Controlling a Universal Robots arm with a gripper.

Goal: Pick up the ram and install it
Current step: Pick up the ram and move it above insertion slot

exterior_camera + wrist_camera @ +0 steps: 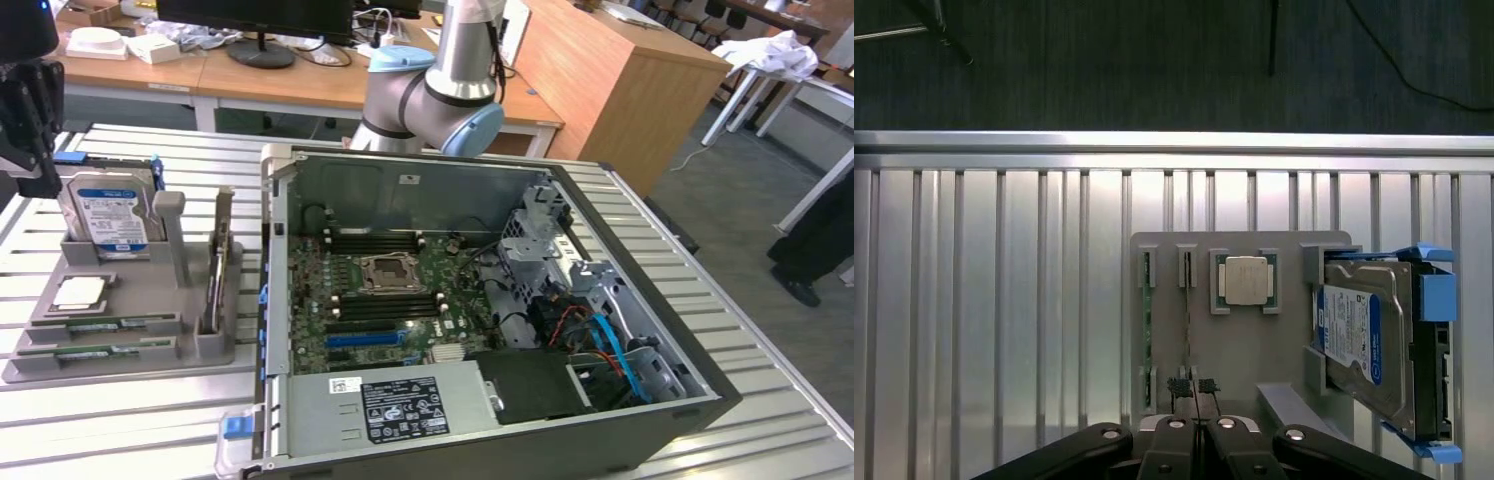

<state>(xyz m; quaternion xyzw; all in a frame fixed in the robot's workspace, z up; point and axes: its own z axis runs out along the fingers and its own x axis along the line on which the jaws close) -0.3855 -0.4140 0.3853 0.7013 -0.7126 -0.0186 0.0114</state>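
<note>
Two ram sticks lie edge-up in slots of a grey holder at the exterior view's left: one ram stick and a second just in front of it. In the wrist view they show as thin green strips, ram and ram. My gripper hangs well above the holder's far end, near the hard drive. Its dark fingers are shut together with nothing between them, in line with the second strip. The open computer case shows the motherboard with its long dark memory slots.
The holder also carries a blue-and-white hard drive in a blue bracket and a square silver processor, seen too as hard drive and processor. An upright card stands in the holder. Everything rests on a slatted metal table.
</note>
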